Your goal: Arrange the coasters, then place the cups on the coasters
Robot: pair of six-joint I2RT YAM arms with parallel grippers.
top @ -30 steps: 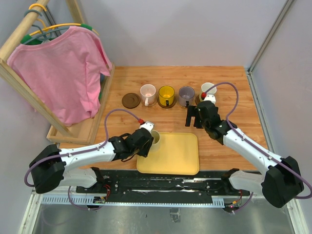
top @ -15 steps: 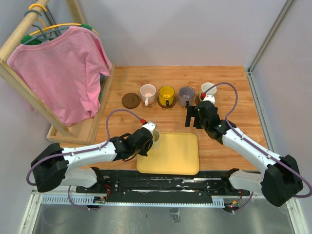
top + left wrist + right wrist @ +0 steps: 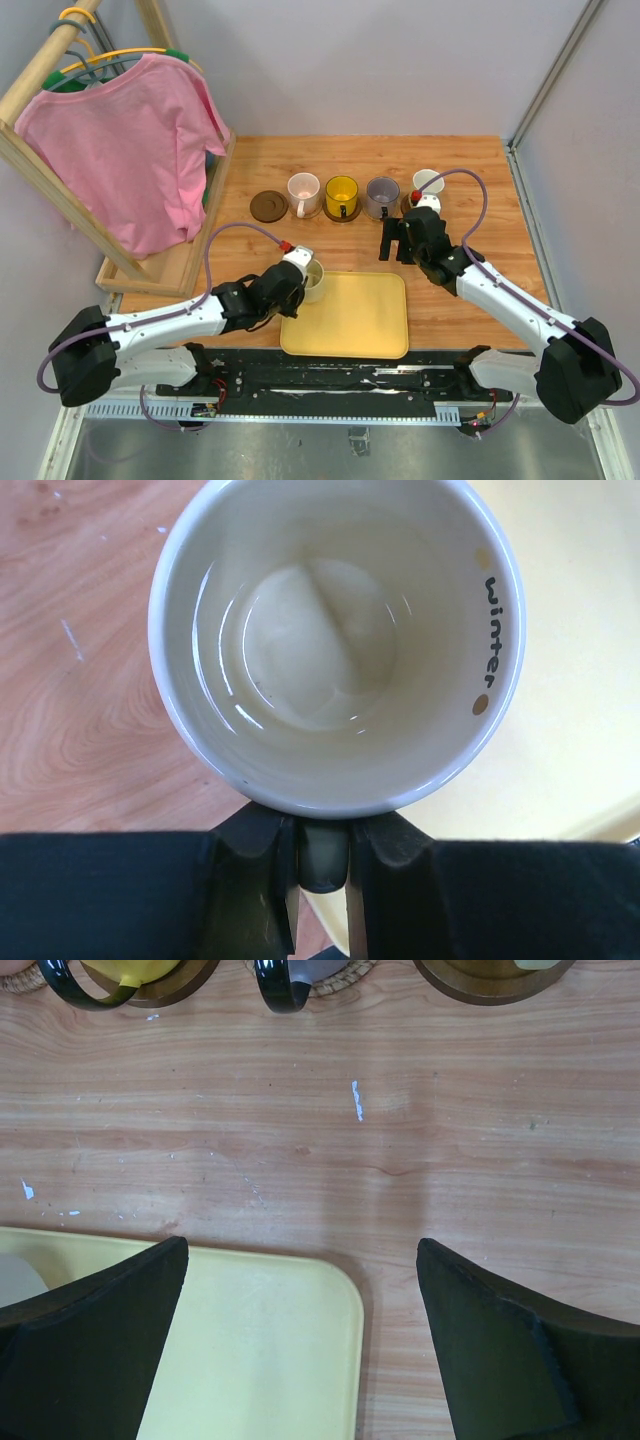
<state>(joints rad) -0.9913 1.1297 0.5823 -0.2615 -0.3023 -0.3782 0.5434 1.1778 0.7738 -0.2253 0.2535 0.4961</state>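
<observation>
My left hand [image 3: 322,855] pinches the handle of the cream cup [image 3: 335,640]. The cup is at the back left corner of the yellow tray [image 3: 360,320]. My right hand [image 3: 398,240] is wide open and holds nothing, just behind the tray. Farther behind the tray is one bare brown coaster [image 3: 267,206].

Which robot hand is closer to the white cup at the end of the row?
Right. The right gripper hangs open just nearer than the white cup and to its left. The left gripper is much farther off, at the yellow tray corner, pinching the handle of the cream cup.
</observation>
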